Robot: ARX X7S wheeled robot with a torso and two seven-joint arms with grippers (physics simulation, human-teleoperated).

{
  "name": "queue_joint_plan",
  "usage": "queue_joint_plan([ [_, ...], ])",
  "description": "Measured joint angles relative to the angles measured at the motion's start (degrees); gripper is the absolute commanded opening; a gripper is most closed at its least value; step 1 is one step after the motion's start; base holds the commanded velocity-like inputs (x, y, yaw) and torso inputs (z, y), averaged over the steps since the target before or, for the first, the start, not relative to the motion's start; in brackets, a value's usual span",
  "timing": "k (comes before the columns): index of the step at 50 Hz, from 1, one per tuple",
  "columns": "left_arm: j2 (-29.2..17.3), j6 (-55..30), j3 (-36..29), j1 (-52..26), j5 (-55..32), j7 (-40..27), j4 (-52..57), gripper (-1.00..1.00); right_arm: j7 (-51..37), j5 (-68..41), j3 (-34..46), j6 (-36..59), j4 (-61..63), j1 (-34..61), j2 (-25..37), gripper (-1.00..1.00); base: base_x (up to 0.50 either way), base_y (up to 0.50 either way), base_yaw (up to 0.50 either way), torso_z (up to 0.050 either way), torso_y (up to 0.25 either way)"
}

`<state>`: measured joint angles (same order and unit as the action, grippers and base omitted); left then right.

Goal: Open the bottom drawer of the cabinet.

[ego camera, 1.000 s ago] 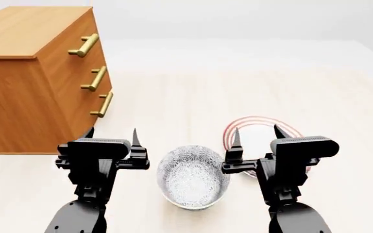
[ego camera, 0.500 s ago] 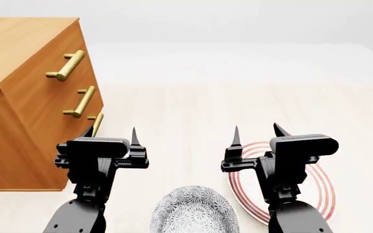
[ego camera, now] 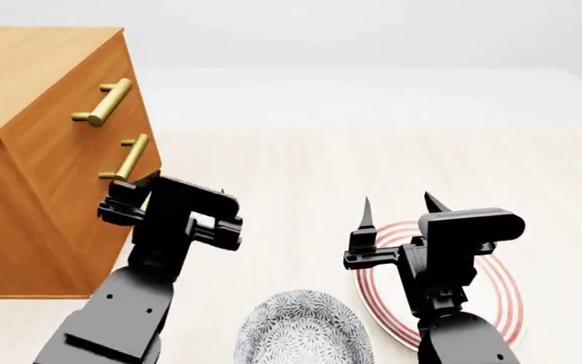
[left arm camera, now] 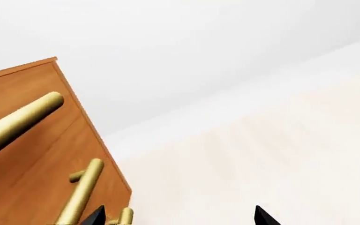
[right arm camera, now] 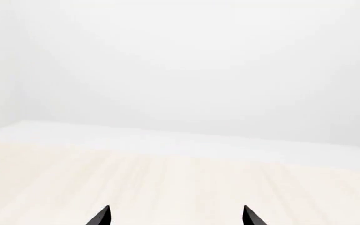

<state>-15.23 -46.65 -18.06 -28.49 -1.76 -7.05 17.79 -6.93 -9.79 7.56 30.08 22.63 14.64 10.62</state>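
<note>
Lighting: bright, even, diffuse; no distinct source, no glare. Shadows: faint and soft, the cabinet (ego camera: 39,152) side slightly darker than its top. Render sharp throughout, no blur or edge distortion.

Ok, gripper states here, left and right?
Left gripper: open, empty, tips near the cabinet's lower handles.
Right gripper: open, empty, over the plate.
</note>
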Motion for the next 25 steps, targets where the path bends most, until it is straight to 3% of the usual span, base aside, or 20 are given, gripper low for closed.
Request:
queue_joint_plan([
  [14, -2.3, -5.3, -8.9, -9.4, 4.5, 1.5, -7.8, 1.0, -0.3, -0.4, 0.5, 0.0, -0.5, 0.5, 0.3, 1.0, 0.0, 0.0, 0.0, 0.0, 0.0],
  [25, -1.5, -3.0, -19.1, -14.8, 9.2, 2.5, -23.0, 1.0, -0.6, -0.8, 0.6, -0.5, -1.0, 0.6, 0.5, 1.0, 0.0, 0.0, 0.0, 0.0, 0.0],
])
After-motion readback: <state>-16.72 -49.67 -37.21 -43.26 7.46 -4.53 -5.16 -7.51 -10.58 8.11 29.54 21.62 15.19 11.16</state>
